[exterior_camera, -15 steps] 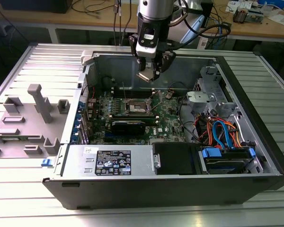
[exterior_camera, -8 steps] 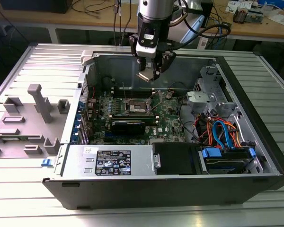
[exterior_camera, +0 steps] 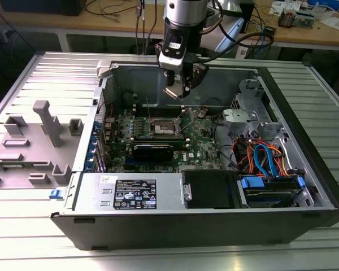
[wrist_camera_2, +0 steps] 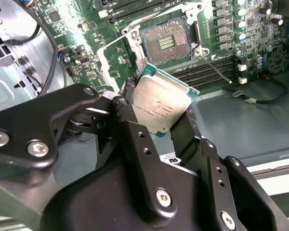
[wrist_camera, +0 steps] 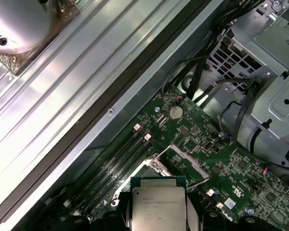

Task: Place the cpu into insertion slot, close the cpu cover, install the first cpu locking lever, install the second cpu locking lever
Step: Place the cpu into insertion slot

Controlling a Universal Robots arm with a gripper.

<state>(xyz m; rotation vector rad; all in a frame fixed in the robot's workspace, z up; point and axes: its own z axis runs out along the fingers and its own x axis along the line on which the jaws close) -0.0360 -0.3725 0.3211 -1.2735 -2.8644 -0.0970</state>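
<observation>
Exterior view: the gripper (exterior_camera: 178, 90), clamped on the cpu (exterior_camera: 172, 93), hangs inside the open computer case (exterior_camera: 175, 226), above the insertion slot (exterior_camera: 164, 129). Second wrist view: black fingers (wrist_camera_2: 189, 126) pinch the cpu's opposite edges. First wrist view: cpu held clear of the motherboard (wrist_camera: 250, 178).

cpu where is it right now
In the second wrist view the cpu is clamped in the gripper, in the air above the motherboard, near the uncovered insertion slot.

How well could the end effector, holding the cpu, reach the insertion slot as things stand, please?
Probably yes: the end effector holds the cpu above the insertion slot, which lies uncovered with nothing visible between them.
</observation>
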